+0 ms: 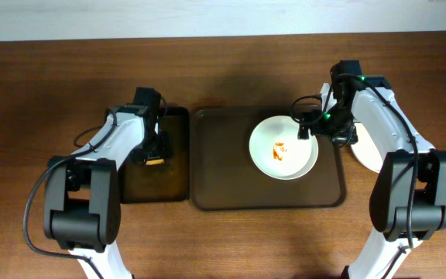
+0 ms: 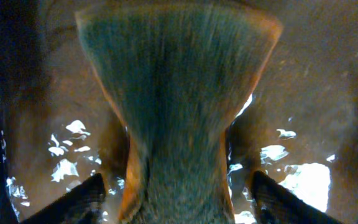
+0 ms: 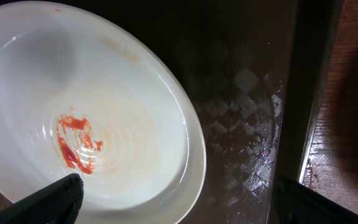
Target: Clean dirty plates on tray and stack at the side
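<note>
Green sponge [image 2: 179,112] straddled by unclenched left end effector [image 2: 178,180]: clench squarely; right end effector [image 3: 176,186] released at plate [image 3: 104,81] 2 o'clock rim.

Wooden table [image 1: 53,77]. Brown tray [image 1: 223,182] lies beneath the right claw [image 1: 310,124] and runs off to its left. Narrow black tray [image 1: 157,190] sits beneath the left claw [image 1: 155,159], just beside the brown one. White plate [image 1: 366,159] on bare wood, right of the right claw.

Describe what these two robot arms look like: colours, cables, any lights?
Both the left arm and the right arm have pale grey-white shells between chunky black joints. Thin black cables loop along them. Small green lights glow near the right arm's wrist. The pincer fingertips are black and wedge-shaped.
</note>
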You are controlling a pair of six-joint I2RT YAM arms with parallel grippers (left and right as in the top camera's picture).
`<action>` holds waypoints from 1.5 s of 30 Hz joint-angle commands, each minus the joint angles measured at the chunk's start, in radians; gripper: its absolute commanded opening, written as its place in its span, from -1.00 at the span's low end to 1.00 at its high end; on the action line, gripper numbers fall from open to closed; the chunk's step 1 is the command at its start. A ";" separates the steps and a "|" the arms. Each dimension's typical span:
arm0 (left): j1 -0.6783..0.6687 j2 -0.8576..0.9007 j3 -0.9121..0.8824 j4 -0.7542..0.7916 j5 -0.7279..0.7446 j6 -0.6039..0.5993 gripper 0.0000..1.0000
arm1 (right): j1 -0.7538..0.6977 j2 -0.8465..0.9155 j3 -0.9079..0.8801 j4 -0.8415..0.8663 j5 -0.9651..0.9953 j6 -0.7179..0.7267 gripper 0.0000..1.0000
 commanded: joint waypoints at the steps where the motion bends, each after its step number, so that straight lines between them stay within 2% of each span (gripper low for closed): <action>1: 0.011 0.013 0.095 0.013 -0.037 0.044 0.50 | 0.005 0.005 0.013 0.003 -0.010 0.003 0.97; 3: 0.011 0.022 0.090 0.068 -0.069 0.043 0.62 | 0.005 0.005 0.013 0.003 -0.009 0.003 0.97; 5: 0.011 0.061 0.089 0.126 -0.070 0.043 0.58 | 0.005 0.005 0.013 0.003 -0.009 0.003 0.97; 6: 0.010 0.087 0.089 0.131 -0.066 0.043 0.32 | 0.005 0.005 0.013 0.003 -0.009 0.003 0.97; 8: 0.005 0.137 0.090 0.132 -0.056 0.043 -0.88 | 0.005 0.005 0.013 0.003 -0.010 0.003 0.97; 9: 0.004 0.141 0.090 0.131 -0.056 0.044 -0.63 | 0.005 0.005 0.013 0.003 -0.009 0.003 0.97; 10: 0.004 0.135 0.101 0.119 -0.056 0.044 0.47 | 0.005 0.005 0.013 0.003 -0.009 0.003 0.96; 11: 0.004 0.134 0.116 0.097 -0.056 0.044 0.64 | 0.005 0.005 0.013 0.003 -0.010 0.003 0.96; 13: 0.004 0.133 0.192 -0.024 -0.056 0.048 0.61 | 0.005 0.005 0.013 0.003 -0.009 0.003 0.97; 15: -0.001 0.133 0.222 -0.074 -0.051 0.048 0.62 | 0.005 0.005 0.013 0.003 -0.009 0.003 0.97; 17: -0.009 0.136 0.221 -0.079 -0.006 0.048 0.60 | 0.005 0.005 0.013 0.003 -0.009 0.003 0.97; 20: -0.035 0.137 0.221 -0.079 -0.002 0.048 0.40 | 0.005 0.005 0.013 0.053 -0.010 0.004 0.97; 26: -0.057 0.140 0.219 -0.052 -0.006 0.048 0.38 | 0.005 0.005 0.013 0.069 -0.209 -0.008 0.97; 27: -0.057 0.140 0.219 -0.055 -0.006 0.048 0.38 | 0.007 0.005 0.012 0.053 -0.207 -0.016 0.68; 29: -0.057 0.140 0.219 -0.056 -0.006 0.048 0.38 | 0.020 0.005 -0.008 0.032 -0.137 -0.016 0.34; 33: -0.058 0.140 0.219 -0.052 -0.006 0.047 0.39 | 0.054 0.005 -0.085 0.108 0.134 -0.016 0.31; 35: -0.058 0.140 0.219 -0.053 -0.006 0.048 0.39 | 0.051 0.005 -0.088 0.177 0.170 -0.020 0.29; 38: -0.058 0.140 0.219 -0.053 -0.006 0.048 0.40 | 0.051 0.006 -0.093 0.187 0.176 -0.046 -0.13; 41: -0.058 0.140 0.219 -0.053 -0.006 0.048 0.40 | 0.051 0.006 -0.149 0.218 0.175 -0.046 -0.19; 42: -0.058 0.140 0.219 -0.053 -0.006 0.048 0.40 | 0.051 0.006 -0.187 0.243 0.175 -0.046 -0.31; 44: -0.058 0.140 0.219 -0.053 -0.006 0.048 0.40 | 0.051 0.006 -0.219 0.238 0.140 -0.045 -0.78; 45: -0.058 0.140 0.219 -0.053 -0.006 0.048 0.41 | 0.051 0.006 -0.219 0.217 0.089 -0.045 -0.88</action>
